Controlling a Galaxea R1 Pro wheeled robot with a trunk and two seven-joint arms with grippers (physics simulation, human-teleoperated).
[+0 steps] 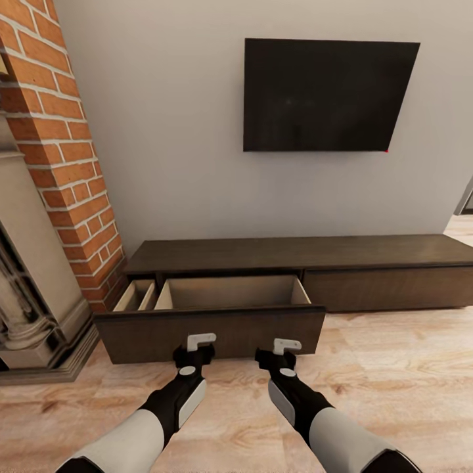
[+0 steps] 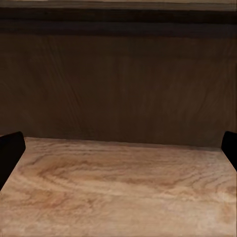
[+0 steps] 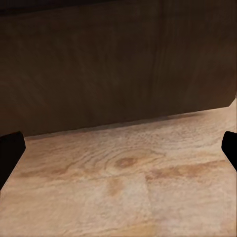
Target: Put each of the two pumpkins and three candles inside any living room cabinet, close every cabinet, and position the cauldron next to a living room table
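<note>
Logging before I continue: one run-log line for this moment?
cabinet: left drawer open, looks empty | left gripper: open, at drawer front | right gripper: open, same

Head view: looked forward and down from above both arms, facing the cabinet (image 1: 289, 263) against the wall, near enough to see into its open drawer (image 1: 210, 332). Wrist views: looked down from above at the dark drawer front. Shared by all three: that front and floor
</note>
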